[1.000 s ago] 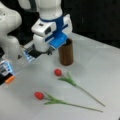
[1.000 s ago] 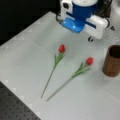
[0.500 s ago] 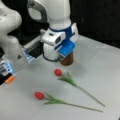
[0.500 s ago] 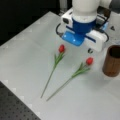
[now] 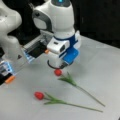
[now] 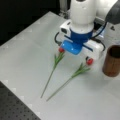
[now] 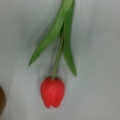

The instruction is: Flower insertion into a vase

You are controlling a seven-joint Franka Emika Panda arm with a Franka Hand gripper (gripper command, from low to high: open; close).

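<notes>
Tool [image 5: 60, 67], open and empty, over smooth red tulip [image 5: 58, 72]; matte cylindrical vase [image 6: 112, 60] nearby.

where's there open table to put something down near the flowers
Bare table lies toward a front view's left of the two tulips, and below their stem ends. It is crowded where the gripper hangs over one tulip, with the other tulip and the vase close by.
</notes>
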